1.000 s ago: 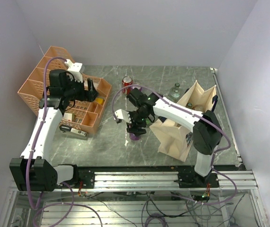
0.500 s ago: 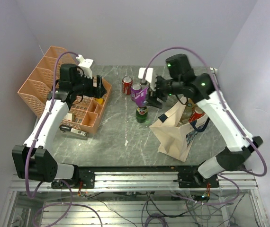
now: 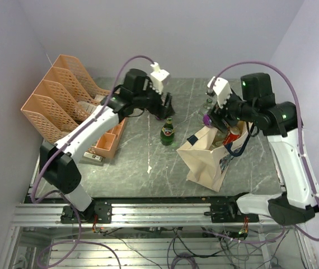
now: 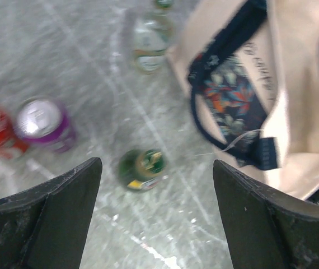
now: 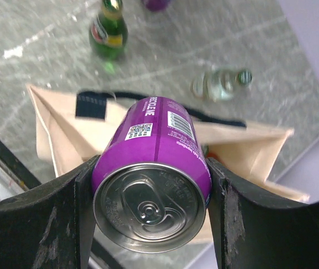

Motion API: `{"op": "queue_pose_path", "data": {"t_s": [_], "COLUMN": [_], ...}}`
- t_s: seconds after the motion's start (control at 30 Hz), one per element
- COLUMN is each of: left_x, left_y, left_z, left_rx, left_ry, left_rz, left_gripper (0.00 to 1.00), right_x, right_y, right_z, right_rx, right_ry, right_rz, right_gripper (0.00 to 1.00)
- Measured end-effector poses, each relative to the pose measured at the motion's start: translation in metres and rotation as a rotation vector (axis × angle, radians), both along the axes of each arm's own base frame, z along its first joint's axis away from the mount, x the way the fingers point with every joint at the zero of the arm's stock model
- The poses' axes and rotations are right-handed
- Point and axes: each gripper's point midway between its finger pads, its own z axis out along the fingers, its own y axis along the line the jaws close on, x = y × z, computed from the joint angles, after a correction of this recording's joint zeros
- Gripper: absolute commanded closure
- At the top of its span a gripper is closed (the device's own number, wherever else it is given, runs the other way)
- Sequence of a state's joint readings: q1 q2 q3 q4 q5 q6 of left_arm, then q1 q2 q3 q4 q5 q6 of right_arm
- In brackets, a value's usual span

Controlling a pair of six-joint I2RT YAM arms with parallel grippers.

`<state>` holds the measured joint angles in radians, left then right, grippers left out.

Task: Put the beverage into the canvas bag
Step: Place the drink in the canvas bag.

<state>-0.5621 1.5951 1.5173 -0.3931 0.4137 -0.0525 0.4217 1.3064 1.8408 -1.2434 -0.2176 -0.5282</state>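
A: R gripper (image 5: 151,188)?
B: Clamped on purple can (image 5: 155,147), lying sideways, held over canvas bag (image 5: 52,134), at its open top. Can's side reads "RECYCLE ME", w/ QR code beside.
A: L gripper (image 4: 156,216)?
B: Fingers apart, nothing btwn; green bottle (image 4: 142,168) on table (image 4: 81,67) below.
A: Bag text?
B: Script near floral print (image 4: 232,95), too blurred to read.
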Motion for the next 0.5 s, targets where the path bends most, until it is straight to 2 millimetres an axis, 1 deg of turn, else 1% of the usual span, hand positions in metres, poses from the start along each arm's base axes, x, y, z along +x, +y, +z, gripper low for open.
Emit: {"op": "queue_pose_path", "data": {"t_s": [0.07,0.17,0.23,0.33,0.4,0.47,0.5], "left_x": [-0.014,-0.036,-0.047,-0.062,-0.068,-0.07,-0.07], "left_y": [-0.028,-0.069,-0.091,-0.121,-0.139,-0.156,-0.16], "left_z": [0.0,0.001,0.0,-0.009,-0.017,-0.027,-0.031], "left_rx": [-0.009,-0.028,-0.044,-0.063,-0.072,-0.078,-0.08], "left_ry": [0.005,0.012,0.019,0.05,0.084,0.113,0.127], "left_rz": [-0.071,-0.177,-0.233,-0.298,-0.334,-0.353,-0.357], "left_gripper": [0.04,0.02,0.02,0.02,0.05,0.11,0.14], "right_x": [-0.009,-0.025,-0.032,-0.036,-0.036,-0.037,-0.037], "right_y": [-0.016,-0.04,-0.05,-0.059,-0.064,-0.065,-0.066], "right_z": [-0.01,-0.027,-0.035,-0.044,-0.051,-0.062,-0.064], "right_rx": [-0.027,-0.059,-0.071,-0.08,-0.083,-0.081,-0.08], "right_ry": [0.012,0.036,0.054,0.082,0.106,0.143,0.153], "right_rz": [-0.046,-0.111,-0.141,-0.177,-0.2,-0.216,-0.223], "right_gripper": [0.65,0.66,0.65,0.66,0.66,0.66,0.66]}}
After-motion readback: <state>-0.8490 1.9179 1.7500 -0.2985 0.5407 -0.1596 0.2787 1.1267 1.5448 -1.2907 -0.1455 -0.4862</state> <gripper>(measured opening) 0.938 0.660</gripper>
